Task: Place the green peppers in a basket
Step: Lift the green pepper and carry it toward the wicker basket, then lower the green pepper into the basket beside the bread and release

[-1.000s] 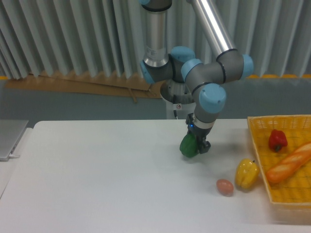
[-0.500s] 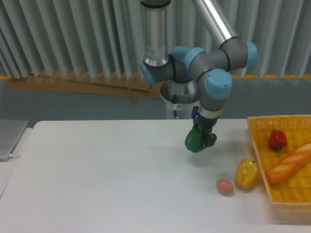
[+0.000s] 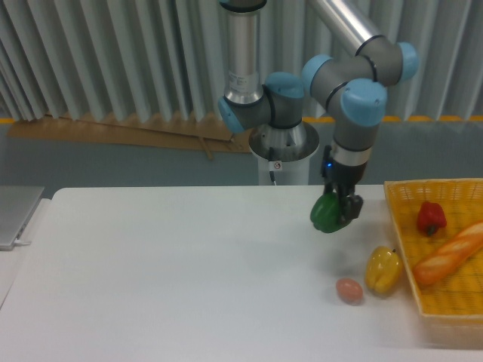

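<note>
Green and glossy, the bell pepper (image 3: 326, 214) hangs clear above the white table (image 3: 151, 271), clamped across its lobes in the gripper (image 3: 339, 212). It looks light and firm but slick-skinned, so a hold across its widest part should suit best. Below sit an egg (image 3: 349, 290) and a yellow pepper (image 3: 383, 270); rightmost, the woven basket (image 3: 398, 226) holds a red pepper (image 3: 431, 218) and bread (image 3: 450, 253).

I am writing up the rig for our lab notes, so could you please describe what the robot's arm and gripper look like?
The arm is built of silver-grey metal tubes joined by dark grey joint housings with light blue round caps. A wide silver base flange carries a small red-and-white sticker. The gripper is small, dark and two-fingered, below a dark wrist section with a small blue light. A dark cable shows at the side of the base.
</note>
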{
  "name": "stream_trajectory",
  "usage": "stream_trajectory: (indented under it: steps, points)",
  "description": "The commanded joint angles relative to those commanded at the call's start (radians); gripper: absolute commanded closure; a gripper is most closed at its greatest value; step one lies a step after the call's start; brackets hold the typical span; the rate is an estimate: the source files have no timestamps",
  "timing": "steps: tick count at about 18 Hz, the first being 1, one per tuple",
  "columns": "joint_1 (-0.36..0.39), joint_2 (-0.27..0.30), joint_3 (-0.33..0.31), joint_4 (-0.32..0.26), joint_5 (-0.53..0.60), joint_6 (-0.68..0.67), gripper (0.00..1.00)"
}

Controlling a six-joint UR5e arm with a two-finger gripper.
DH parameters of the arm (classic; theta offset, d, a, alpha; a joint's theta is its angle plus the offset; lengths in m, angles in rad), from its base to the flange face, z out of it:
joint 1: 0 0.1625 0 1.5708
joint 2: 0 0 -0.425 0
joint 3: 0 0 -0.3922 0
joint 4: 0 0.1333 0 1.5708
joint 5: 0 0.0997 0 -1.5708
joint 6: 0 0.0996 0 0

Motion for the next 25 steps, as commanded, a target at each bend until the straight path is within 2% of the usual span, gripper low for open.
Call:
stream_trajectory:
  steps: [3, 5, 9, 11, 16, 20, 25]
  points:
    - [0.017, -0.018, 0.055, 0.006, 0.006, 0.066, 0.46]
    - [0.023, -0.032, 0.071, 0.009, 0.008, 0.086, 0.46]
    - [0.031, -0.057, 0.084, 0.084, 0.075, 0.24, 0.46]
    - [0.035, -0.077, 0.091, 0.1, 0.084, 0.287, 0.47]
    - [0.092, -0.112, 0.12, 0.127, 0.087, 0.455, 0.47]
    - [0.143, -0.129, 0.126, 0.137, 0.086, 0.502, 0.47]
    - [0.202, -0.163, 0.13, 0.178, 0.084, 0.598, 0.47]
